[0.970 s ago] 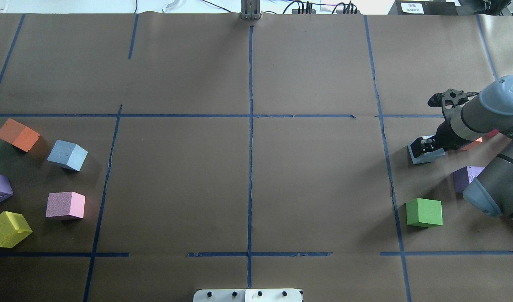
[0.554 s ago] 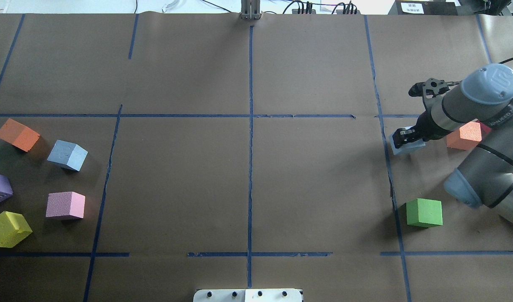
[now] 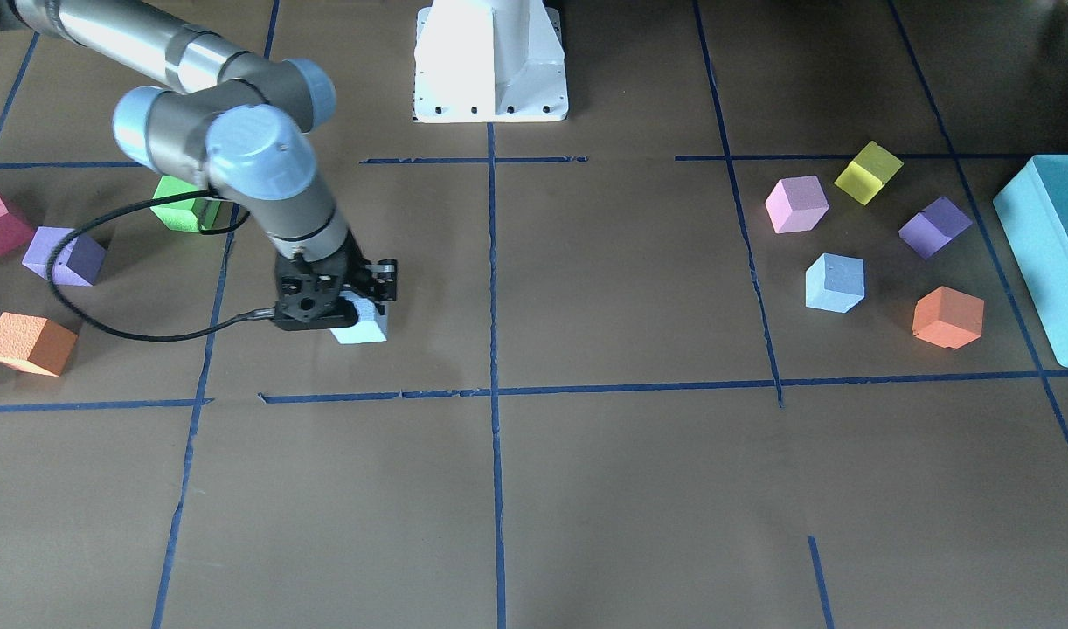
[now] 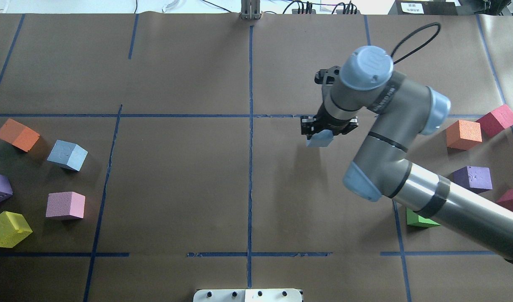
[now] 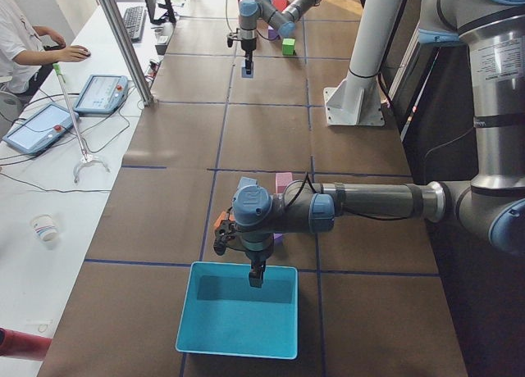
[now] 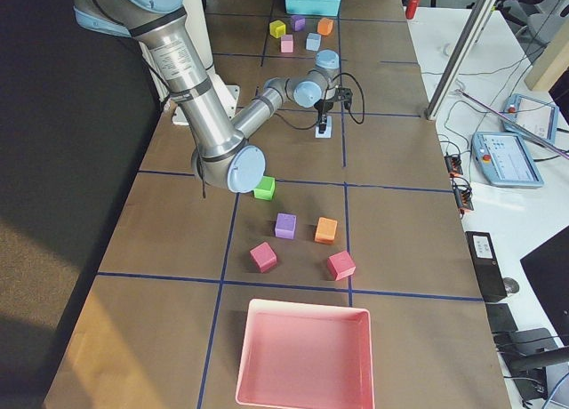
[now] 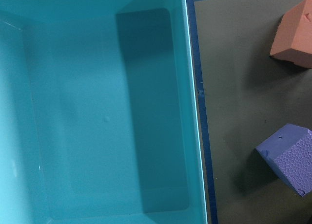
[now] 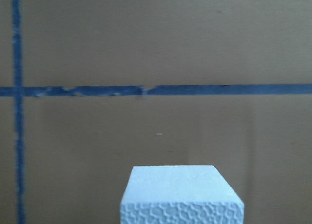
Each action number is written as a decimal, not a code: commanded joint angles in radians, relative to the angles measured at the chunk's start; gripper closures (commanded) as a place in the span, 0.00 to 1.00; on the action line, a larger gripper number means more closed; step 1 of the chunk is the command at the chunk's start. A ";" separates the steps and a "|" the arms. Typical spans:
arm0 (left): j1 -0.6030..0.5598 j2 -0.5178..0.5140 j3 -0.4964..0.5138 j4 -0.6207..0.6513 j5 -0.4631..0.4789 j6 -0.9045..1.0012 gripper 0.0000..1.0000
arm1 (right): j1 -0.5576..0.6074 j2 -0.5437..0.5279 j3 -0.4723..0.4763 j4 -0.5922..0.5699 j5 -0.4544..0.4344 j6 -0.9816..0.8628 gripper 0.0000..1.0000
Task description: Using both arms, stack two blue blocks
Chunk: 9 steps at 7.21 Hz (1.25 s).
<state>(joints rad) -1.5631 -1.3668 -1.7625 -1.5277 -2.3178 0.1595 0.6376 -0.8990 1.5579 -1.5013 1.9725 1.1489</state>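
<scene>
R tool (image 4: pixel 322 134) clamped on blue foam cube (image 4: pixel 318 142), nr desk (image 4: pixel 176 176) centre line. 2nd blue cube (image 4: pixel 67 155) sits far left. Prob. light, squashy, grippy: pinch opposite flat faces, gently. L tool (image 5: pixel 256 277): can't tell.

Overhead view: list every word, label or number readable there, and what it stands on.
White label on the black box at the far edge: print too small to read.
Lettering on the right arm, near its wrist: too blurred to read.
No text reads clearly.
</scene>
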 commanded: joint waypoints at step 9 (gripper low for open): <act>0.002 -0.006 -0.009 -0.003 0.003 -0.005 0.00 | -0.063 0.287 -0.217 0.000 -0.068 0.132 0.00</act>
<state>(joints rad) -1.5619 -1.3679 -1.7679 -1.5291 -2.3160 0.1585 0.5245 -0.6175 1.3177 -1.4950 1.8447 1.3090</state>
